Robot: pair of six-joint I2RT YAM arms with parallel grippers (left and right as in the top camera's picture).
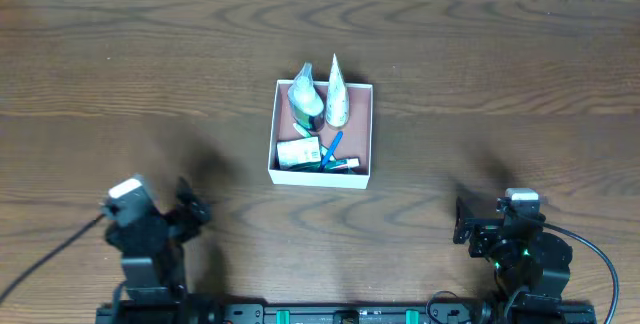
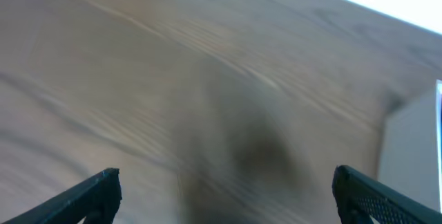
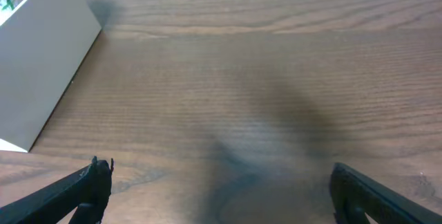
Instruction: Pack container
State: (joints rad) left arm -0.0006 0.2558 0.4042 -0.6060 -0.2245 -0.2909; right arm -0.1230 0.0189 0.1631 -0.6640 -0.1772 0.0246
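Note:
The container [image 1: 361, 129], a square shallow box with white walls and a reddish-pink inside, stands at the table's middle. It holds two pale tubes [image 1: 336, 96], a small white box [image 1: 298, 152] and blue items [image 1: 332, 150]. Its white wall shows at the right edge of the left wrist view [image 2: 414, 148] and at the top left of the right wrist view [image 3: 41, 58]. My left gripper [image 2: 224, 193] is open and empty near the front left of the table [image 1: 190, 209]. My right gripper [image 3: 221, 189] is open and empty near the front right [image 1: 462, 222].
The wooden table [image 1: 500, 84] surrounds the container on all sides. Black cables run from both wrist cameras. The table's far edge is a pale strip at the top.

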